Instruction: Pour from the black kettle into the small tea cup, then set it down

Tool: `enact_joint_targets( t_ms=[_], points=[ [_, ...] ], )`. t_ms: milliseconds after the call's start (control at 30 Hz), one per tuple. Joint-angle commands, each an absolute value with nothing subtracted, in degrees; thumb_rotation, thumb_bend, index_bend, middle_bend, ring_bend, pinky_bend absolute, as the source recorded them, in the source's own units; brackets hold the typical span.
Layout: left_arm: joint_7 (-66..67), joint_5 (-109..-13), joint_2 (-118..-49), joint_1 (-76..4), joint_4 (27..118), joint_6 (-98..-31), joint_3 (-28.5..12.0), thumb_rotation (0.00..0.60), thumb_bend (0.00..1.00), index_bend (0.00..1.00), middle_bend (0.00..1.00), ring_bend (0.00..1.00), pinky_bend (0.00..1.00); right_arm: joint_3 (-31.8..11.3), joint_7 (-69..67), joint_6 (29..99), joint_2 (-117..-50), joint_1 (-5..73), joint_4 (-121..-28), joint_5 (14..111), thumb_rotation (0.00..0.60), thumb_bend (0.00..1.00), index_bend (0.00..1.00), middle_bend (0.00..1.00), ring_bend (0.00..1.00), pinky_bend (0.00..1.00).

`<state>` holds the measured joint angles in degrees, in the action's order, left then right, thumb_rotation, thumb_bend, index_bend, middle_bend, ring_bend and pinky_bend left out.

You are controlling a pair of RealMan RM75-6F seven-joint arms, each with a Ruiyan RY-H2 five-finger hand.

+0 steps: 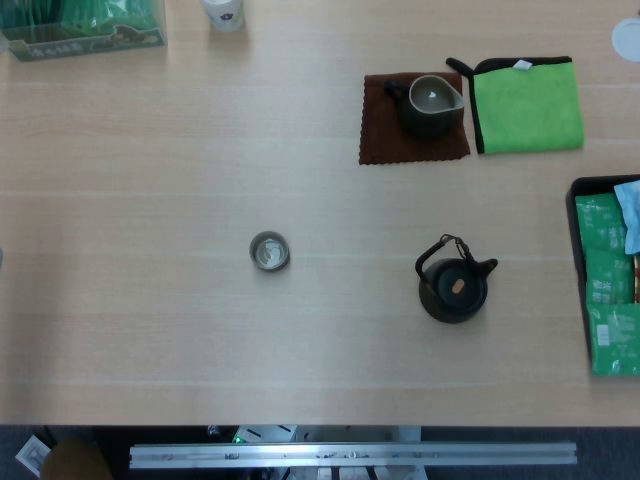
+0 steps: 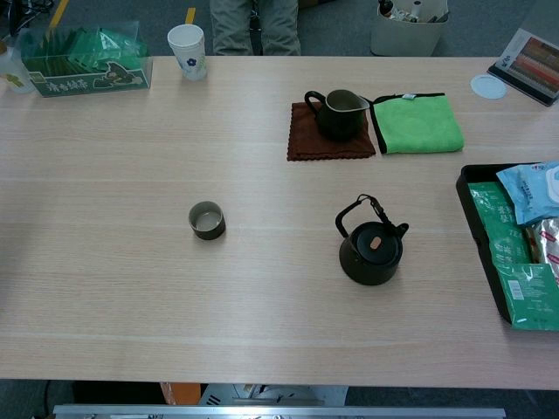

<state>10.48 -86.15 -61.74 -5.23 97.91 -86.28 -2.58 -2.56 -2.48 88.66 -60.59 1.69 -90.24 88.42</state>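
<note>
black kettle [image 2: 370, 253], small tea cup [image 2: 207, 220], seated person [image 2: 256, 26] chest view only

Silver metal rail [image 1: 350, 455] is running left to right along the bottom of head view, just below the table [image 1: 150, 330] edge, w/ small dark screws [image 1: 322, 455] dotting its grooved face. Same rail [image 2: 279, 411] is showing as a pale strip in chest view; can't tell if it's the robot's own frame.

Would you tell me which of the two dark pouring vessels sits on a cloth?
The open-topped pitcher, on the brown cloth. The black kettle stands on bare table.
</note>
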Motion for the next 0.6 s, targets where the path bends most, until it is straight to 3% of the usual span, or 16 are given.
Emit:
enact_joint_targets(
  t_ms=[33,600],
  points=[
    [10.73,-86.05,-61.94,-5.37,97.99,-85.99,-2.57,0.6,0.31,0.22,0.29,0.26,0.24,-2.3,-2.47,88.14,-60.43,1.84,-90.36,88.63,0.6,0.16,0.29,0.29,0.2,0.15],
    [11.05,-86.47,-62.11,-5.26,98.94,-86.59,-2.64,0.6,0.31,0.22,0.28,0.26,0.24,-1.62,-3.69,86.41,-58.55,5.39,-91.3,95.51,0.6,0.16,0.29,0.29,0.2,0.15]
  ],
)
